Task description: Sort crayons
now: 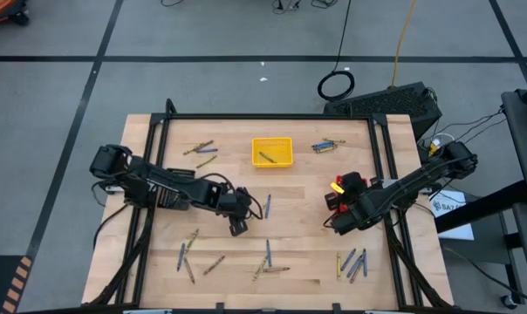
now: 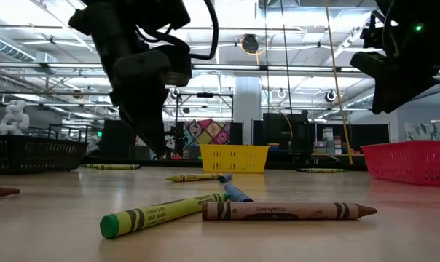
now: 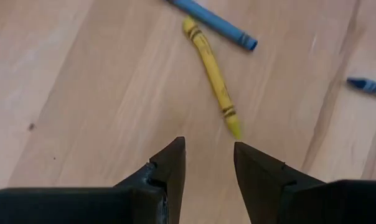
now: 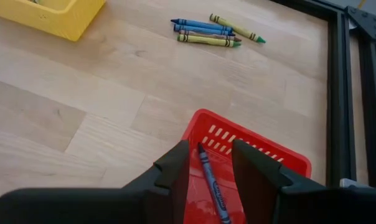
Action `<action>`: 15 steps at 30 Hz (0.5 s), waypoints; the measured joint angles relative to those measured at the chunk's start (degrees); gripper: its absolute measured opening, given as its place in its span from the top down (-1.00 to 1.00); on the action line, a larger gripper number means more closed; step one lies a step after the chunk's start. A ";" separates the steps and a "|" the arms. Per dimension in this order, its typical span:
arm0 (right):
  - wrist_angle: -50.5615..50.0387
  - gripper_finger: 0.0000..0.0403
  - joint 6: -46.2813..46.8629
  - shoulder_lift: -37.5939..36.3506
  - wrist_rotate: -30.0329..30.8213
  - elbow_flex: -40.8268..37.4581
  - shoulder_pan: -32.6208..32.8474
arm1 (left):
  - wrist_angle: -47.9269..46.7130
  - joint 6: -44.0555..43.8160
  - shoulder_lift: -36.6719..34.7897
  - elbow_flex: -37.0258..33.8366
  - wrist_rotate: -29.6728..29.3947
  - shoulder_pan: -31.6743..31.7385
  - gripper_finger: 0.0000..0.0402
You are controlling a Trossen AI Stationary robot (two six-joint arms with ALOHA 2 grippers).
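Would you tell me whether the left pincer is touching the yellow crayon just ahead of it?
Apart. The left wrist view shows bare wood between the left pincer and the yellow crayon.

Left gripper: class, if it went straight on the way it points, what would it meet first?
Probably the yellow crayon: its tip lies just ahead of the open left gripper, though the height above the table is unclear.

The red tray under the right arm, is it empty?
No, a blue crayon lies inside the red tray, seen between the right gripper's open fingers.

crayons (image 1: 265, 262) | blue, yellow, brown | lying flat, scattered on table
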 joint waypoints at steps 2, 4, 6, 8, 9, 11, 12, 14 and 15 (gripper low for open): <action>0.00 0.46 -0.58 0.00 0.00 0.00 -0.02 | 1.27 -0.83 0.14 0.00 -0.14 0.00 0.31; 0.00 0.46 -0.86 0.00 0.00 0.00 -0.02 | 1.88 -0.84 0.14 0.28 -0.16 0.00 0.31; 0.10 0.46 -0.90 0.00 0.00 0.00 -0.02 | 2.97 -0.83 0.14 1.09 -0.18 0.00 0.31; 0.15 0.46 -0.99 0.00 0.00 0.00 -0.02 | 3.01 -0.43 0.10 1.66 -0.21 0.00 0.31; 0.16 0.46 -1.03 0.00 0.00 0.00 -0.02 | 3.07 -0.41 0.15 1.75 -0.23 0.00 0.31; 0.15 0.46 -1.39 0.00 0.00 0.00 -0.02 | 4.19 -0.37 0.90 1.75 -0.27 0.00 0.31; 0.15 0.46 -1.43 0.00 0.00 0.00 -0.02 | 4.37 -0.36 1.15 1.75 -0.31 0.02 0.31; 0.15 0.46 -1.43 0.00 0.00 0.00 -0.02 | 4.62 -0.36 1.92 1.75 -0.35 0.14 0.31; 0.15 0.46 -1.43 0.00 0.00 0.00 -0.02 | 5.13 -0.36 2.58 1.84 -0.38 0.15 0.31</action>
